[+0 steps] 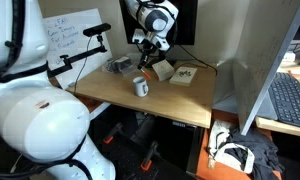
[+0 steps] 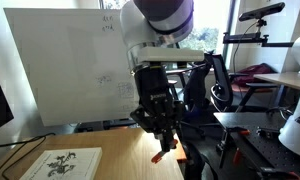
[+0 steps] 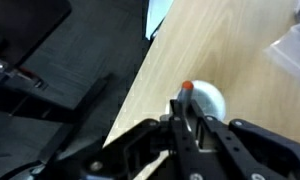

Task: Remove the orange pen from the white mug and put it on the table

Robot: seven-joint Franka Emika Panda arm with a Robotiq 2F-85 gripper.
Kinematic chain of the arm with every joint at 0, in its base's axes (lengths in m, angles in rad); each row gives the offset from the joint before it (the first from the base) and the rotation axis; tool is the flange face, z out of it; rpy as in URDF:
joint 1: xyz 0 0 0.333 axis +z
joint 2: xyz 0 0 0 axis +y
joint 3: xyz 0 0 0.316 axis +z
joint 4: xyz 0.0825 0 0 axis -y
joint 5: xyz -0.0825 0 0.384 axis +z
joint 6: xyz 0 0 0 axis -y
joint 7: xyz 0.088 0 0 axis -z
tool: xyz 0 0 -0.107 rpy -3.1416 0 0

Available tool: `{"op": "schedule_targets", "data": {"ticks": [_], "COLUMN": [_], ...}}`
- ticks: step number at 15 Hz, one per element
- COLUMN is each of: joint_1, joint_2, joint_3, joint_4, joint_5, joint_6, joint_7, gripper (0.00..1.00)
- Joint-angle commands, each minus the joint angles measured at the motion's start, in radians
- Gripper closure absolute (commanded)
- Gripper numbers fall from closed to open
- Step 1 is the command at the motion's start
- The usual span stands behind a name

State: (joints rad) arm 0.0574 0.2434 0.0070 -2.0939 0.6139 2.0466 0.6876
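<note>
Gripper (image 2: 166,143) hung over the light wooden table (image 1: 180,100), fingers drawn close together and pinching the orange pen (image 2: 160,156), which stuck out below the fingertips. Wrist view: pen's orange tip (image 3: 187,87) lay at the rim of the white mug (image 3: 208,100). Mug (image 1: 140,87) stood upright on the table, directly beneath the gripper (image 1: 147,60). Whether the pen's end had cleared the rim could not be told.

Smooth matt lt-wood table (image 1: 178,97); glossy white mug (image 1: 140,87); matt blk pincer (image 2: 168,143); orange pen (image 2: 158,156) looks plastic.
</note>
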Motion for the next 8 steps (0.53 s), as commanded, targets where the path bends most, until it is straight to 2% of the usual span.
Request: {"op": "schedule_targets", "data": {"ticks": [1,5,8], "joint_1": [0.022,0.051,0.098], "joint_2": [0.056,0.184,0.288], "joint_3": [-0.037,-0.087,-0.133], "joint_4": [0.016,0.072,0.127], "joint_5": [-0.109,-0.256,-0.363], "joint_6": [0.123,0.257,0.302], "joint_7": [0.16,0.37,0.566], "gripper": [0.97,0.97,0.97]}}
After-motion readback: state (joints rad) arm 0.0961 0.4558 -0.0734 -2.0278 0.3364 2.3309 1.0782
